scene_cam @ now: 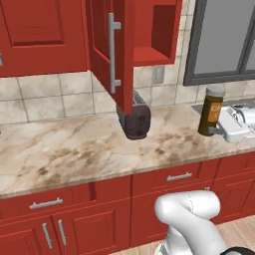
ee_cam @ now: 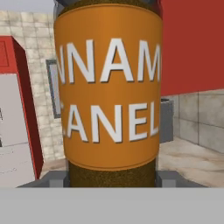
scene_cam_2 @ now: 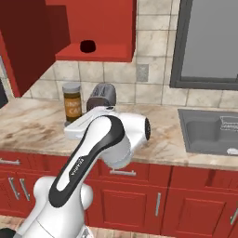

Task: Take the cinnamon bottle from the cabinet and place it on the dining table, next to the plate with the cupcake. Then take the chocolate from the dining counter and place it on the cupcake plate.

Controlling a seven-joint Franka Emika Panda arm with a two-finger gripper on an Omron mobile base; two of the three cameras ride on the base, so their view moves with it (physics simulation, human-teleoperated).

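The cinnamon bottle (scene_cam: 211, 112), brown with a grey cap and an orange label, stands upright just over the marble wall worktop (scene_cam: 74, 149). My gripper (scene_cam: 217, 130) is shut on its lower part, a finger on each side. In the hand view the bottle (ee_cam: 109, 87) looms close, with my fingertips (ee_cam: 56, 178) flanking its base. From the right base view the bottle (scene_cam_2: 72, 104) shows behind my hand (scene_cam_2: 74, 125). The red cabinet (scene_cam: 154, 30) hangs above with its door (scene_cam: 119, 55) swung open. The dining table, plate, cupcake and chocolate are out of view.
A dark toaster (scene_cam: 137, 120) sits on the worktop under the open door's lower corner. A grey sink (scene_cam_2: 209, 130) lies to the right below a window (scene_cam_2: 209, 42). Red drawers and doors run below the worktop edge.
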